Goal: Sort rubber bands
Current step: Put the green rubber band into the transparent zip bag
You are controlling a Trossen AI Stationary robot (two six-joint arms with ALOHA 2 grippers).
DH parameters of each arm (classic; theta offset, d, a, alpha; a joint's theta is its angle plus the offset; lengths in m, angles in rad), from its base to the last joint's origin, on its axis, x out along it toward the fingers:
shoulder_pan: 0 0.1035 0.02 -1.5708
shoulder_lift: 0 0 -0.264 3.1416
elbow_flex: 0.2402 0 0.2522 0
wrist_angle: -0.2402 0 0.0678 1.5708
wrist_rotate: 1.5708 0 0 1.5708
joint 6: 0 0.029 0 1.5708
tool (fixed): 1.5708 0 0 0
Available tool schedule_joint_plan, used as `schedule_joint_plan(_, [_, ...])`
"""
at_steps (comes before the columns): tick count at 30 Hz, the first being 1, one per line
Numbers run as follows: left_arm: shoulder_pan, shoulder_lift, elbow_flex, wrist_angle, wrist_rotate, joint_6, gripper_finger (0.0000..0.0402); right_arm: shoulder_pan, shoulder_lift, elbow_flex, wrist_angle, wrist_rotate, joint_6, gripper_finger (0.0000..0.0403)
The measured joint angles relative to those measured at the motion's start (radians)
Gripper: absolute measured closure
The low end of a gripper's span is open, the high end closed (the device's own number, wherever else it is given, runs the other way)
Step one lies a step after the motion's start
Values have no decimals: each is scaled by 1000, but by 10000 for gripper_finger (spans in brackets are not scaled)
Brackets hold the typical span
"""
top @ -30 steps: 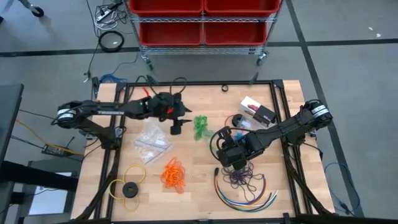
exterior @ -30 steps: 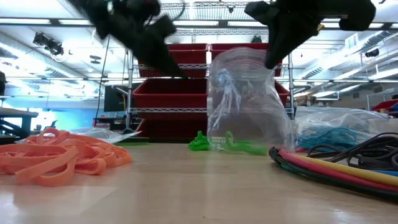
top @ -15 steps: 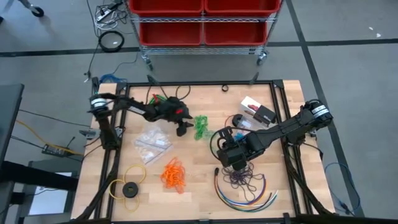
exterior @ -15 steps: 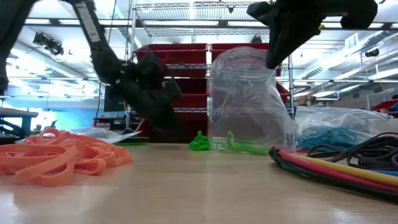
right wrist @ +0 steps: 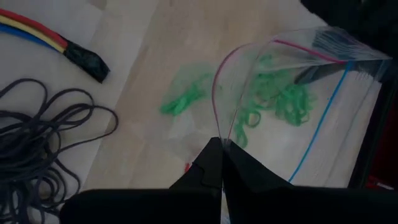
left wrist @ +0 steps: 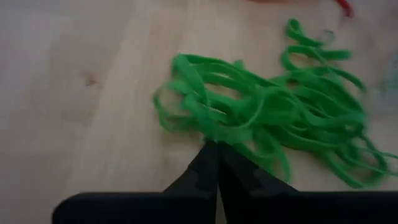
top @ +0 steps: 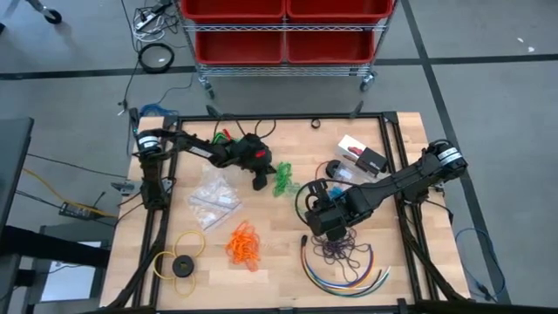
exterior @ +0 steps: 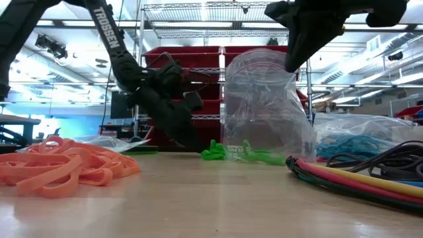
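Pinching green rubber bands (left wrist: 267, 127), left gripper (left wrist: 214, 152) closed, right gripper (right wrist: 219, 149) clamping clear bag (right wrist: 298, 106) rim.

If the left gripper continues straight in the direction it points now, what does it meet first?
Most likely the green rubber bands: the left gripper, shut, has its tips at the near edge of that bunch on the table. Whether it already grips a strand is unclear.

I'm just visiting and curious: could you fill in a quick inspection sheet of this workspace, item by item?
Surface: wooden table.
Job's things: green rubber bands; orange rubber bands; dark purple rubber bands.
Clutter: clear bags, yellow ring, small box.
Grippers: left gripper shut at the green bunch; right gripper shut on zip bag.
Cables: multicoloured cables.
Surroundings: red bins on a rack.
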Motion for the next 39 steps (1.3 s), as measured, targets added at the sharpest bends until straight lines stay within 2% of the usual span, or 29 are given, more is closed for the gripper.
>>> schedule_joint_plan(4, [-5,-43,35,-126,1,42,397,5,0,0,-2,-1,1,403])
schedule_joint_plan(7, [-15,-122,45,-199,-15,67,398,5,0,0,-1,0,1,403])
schedule_joint_plan(12, [-23,-256,48,-248,-54,95,400,6,0,0,-2,0,1,403])
schedule_joint_plan(16, [-21,-291,48,-281,-65,80,400,6,0,0,2,0,1,403])
schedule_joint_plan(22, [-22,-223,47,-285,-81,33,367,6,0,0,12,0,1,403])
schedule_joint_plan(31, [-11,-48,47,-125,-93,-19,291,6,0,0,17,0,2,403])
schedule_joint_plan(36, [15,-10,47,-55,-83,-66,286,6,0,0,17,-4,3,403])
schedule_joint_plan(39, [25,-9,47,-20,-43,-69,303,6,0,0,17,-4,3,403])
